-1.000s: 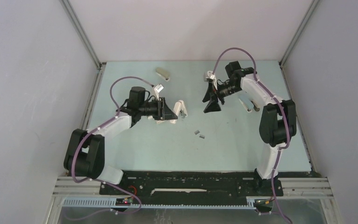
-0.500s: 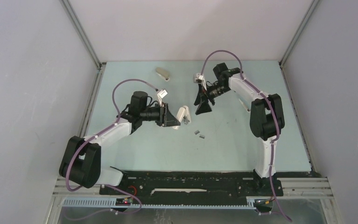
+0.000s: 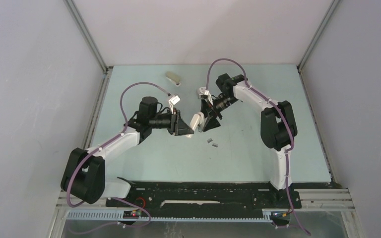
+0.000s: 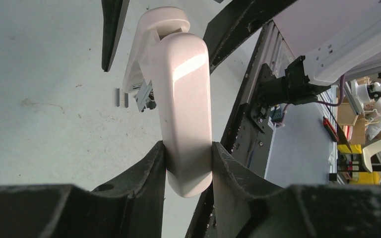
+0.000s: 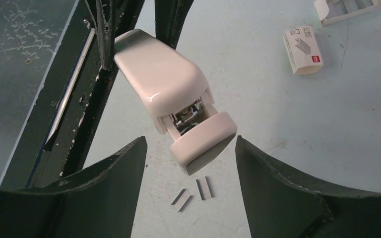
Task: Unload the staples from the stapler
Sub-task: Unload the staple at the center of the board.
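Observation:
The white stapler (image 3: 196,120) is held off the table, its top arm swung open from the base with the metal magazine showing between them (image 5: 191,111). My left gripper (image 3: 187,125) is shut on the stapler's rear end (image 4: 183,89), its fingers (image 4: 149,163) pressing both sides. My right gripper (image 3: 209,121) is open, and its jaws straddle the stapler's front end (image 5: 158,74) without touching. Two short grey staple strips (image 3: 212,143) lie on the table just below the stapler, and they show in the right wrist view (image 5: 204,188) and the left wrist view (image 4: 121,97).
A beige object (image 3: 173,78) lies at the back of the table. A small white labelled box (image 5: 302,49) and an open white box (image 5: 347,7) lie to the left of the stapler. The black base rail (image 3: 203,191) runs along the near edge.
My right gripper has swung left and down until it reaches the stapler's front end. My left gripper has carried the stapler a little to the right. The staple strips have not moved.

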You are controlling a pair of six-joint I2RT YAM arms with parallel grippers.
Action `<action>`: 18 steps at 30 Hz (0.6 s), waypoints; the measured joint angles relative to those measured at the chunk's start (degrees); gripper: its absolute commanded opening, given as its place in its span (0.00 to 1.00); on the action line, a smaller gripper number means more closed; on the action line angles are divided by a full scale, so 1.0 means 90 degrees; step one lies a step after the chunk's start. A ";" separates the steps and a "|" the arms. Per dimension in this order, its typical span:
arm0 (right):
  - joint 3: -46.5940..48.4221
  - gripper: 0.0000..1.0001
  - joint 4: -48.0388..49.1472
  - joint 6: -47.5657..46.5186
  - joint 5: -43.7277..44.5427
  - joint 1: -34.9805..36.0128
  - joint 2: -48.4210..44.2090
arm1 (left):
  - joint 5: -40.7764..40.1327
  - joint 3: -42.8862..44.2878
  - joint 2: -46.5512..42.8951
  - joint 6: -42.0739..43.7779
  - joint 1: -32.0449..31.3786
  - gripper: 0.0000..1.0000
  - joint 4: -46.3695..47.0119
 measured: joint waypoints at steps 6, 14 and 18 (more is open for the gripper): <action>0.0100 0.53 -0.0466 -0.0605 -0.0131 0.0000 0.0002 | 0.0107 0.0000 -0.0051 0.0109 -0.0068 0.10 0.0024; 0.0143 0.21 -0.0690 -0.0835 -0.0129 -0.0005 0.0024 | 0.0197 0.0000 -0.0051 0.0153 -0.0095 0.11 0.0034; 0.0146 0.14 -0.0695 -0.0831 -0.0129 -0.0019 0.0024 | 0.0192 0.0000 -0.0051 0.0165 -0.0095 0.12 0.0049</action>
